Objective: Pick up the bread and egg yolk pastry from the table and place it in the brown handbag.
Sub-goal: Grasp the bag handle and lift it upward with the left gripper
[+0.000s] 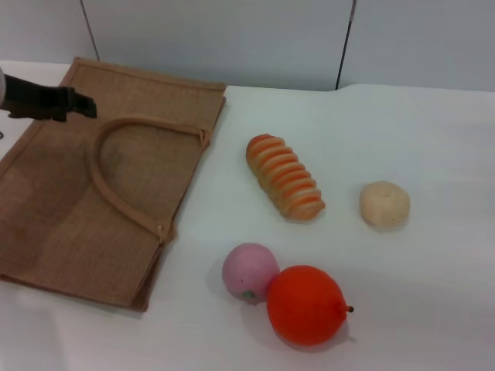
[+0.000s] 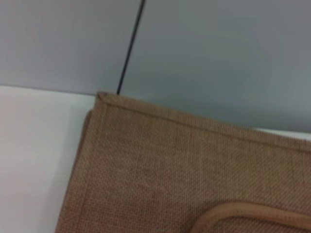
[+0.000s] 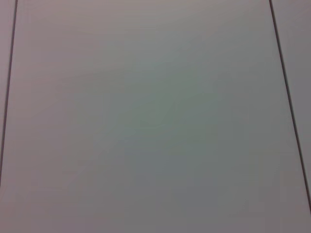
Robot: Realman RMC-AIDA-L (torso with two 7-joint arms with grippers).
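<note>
Jute brown handbag (image 1: 85, 224) lies flat on the table (image 1: 433, 139) with its mouth collapsed; the left gripper (image 1: 73, 104) hangs over its far-left part, holding nothing, though whether it is open or closed can't be told, and the right gripper is out of view. Bread (image 1: 285, 177) and egg yolk pastry (image 1: 384, 204) sit apart to the bag's right, untouched. Risk: with no gap at the opening, a dropped item likely lands on top of the fabric; the round pastry could also roll toward the orange fruit (image 1: 306, 304) or pink ball (image 1: 249, 271).
</note>
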